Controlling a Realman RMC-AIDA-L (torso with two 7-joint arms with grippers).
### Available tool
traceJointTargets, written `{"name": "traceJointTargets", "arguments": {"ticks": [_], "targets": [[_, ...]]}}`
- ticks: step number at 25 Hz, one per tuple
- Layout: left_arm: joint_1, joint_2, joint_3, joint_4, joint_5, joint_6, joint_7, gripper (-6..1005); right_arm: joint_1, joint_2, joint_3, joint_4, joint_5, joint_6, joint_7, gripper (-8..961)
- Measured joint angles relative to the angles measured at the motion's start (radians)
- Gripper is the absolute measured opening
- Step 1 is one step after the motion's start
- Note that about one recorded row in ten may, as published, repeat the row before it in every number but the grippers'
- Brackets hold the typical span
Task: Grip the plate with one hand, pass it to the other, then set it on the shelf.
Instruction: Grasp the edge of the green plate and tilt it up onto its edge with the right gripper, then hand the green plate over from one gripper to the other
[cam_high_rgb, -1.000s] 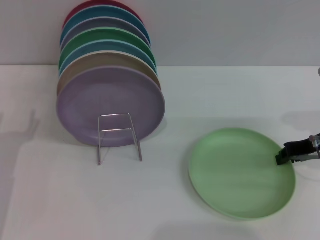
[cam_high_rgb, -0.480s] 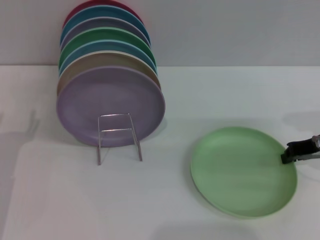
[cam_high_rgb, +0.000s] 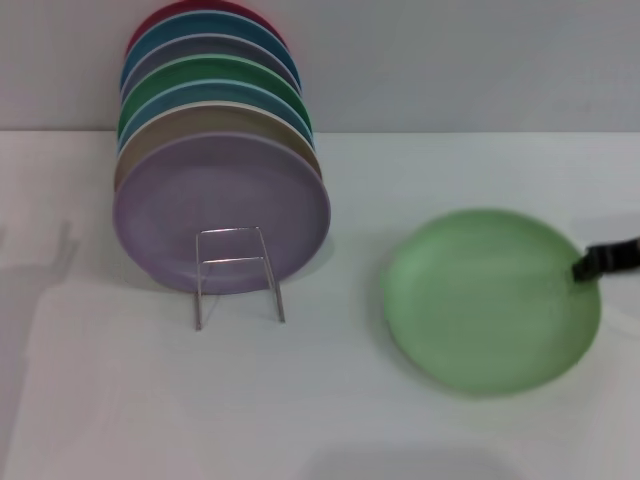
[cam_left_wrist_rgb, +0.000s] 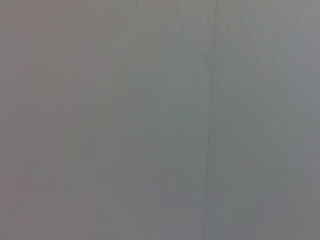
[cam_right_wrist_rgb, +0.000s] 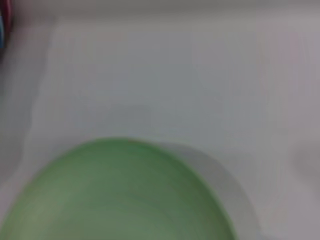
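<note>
Gripped at its right rim by the right gripper (cam_high_rgb: 590, 265), fingers clamped on the plate (cam_high_rgb: 490, 300), face up, round, no long axis. Farther left, the shelf (cam_high_rgb: 238, 275) holding upright plates (cam_high_rgb: 220, 200).

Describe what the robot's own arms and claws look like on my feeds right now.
Only the right claw shows, in the head view at the frame's right edge: a small, dark, blocky black piece by the rim of the light green plate. No wrist, cables or markings can be made out. The left arm and claw appear in no view; the left wrist view shows only a plain grey surface.
</note>
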Motion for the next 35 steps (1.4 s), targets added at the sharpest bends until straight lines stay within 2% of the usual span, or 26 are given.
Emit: {"name": "traceJointTargets", "arguments": {"ticks": [3,5,11,23,25,26,29,30,31,35], "targets": [[0.002,0.000,0.002,-0.001,0.003,0.013,-0.002,830,-0.044,0.006,-0.018,0.120,0.000,-0.060,-0.003,19],[0.003,0.000,0.002,-0.001,0.003,0.015,-0.003,830,-0.054,0.007,-0.028,0.140,0.001,-0.083,-0.004,19],[0.010,-0.004,0.009,-0.002,0.005,0.028,-0.004,830,-0.101,0.007,-0.123,0.190,0.001,-0.291,-0.031,19],[0.029,-0.007,0.018,-0.014,0.005,0.031,-0.011,830,-0.130,0.007,-0.346,0.084,-0.002,-0.763,-0.084,20],[0.030,-0.008,0.027,-0.014,0.005,0.031,-0.012,829,-0.164,0.010,-0.422,0.055,0.004,-0.913,-0.084,20],[0.030,-0.008,0.033,-0.014,0.005,0.032,-0.012,829,-0.164,0.010,-0.422,0.055,0.004,-0.913,-0.084,20],[0.034,-0.008,0.039,-0.018,0.005,0.036,-0.012,829,-0.196,0.011,-0.505,0.013,0.006,-1.080,-0.081,20],[0.036,-0.008,0.039,-0.021,0.005,0.038,-0.012,829,-0.216,0.011,-0.553,-0.018,0.006,-1.190,-0.078,20],[0.038,-0.008,0.039,-0.024,0.005,0.039,-0.012,829,-0.216,0.011,-0.553,-0.018,0.006,-1.190,-0.078,20],[0.043,-0.006,0.039,-0.028,0.005,0.044,-0.012,829,-0.243,0.013,-0.628,-0.105,0.007,-1.432,-0.063,20]]}}
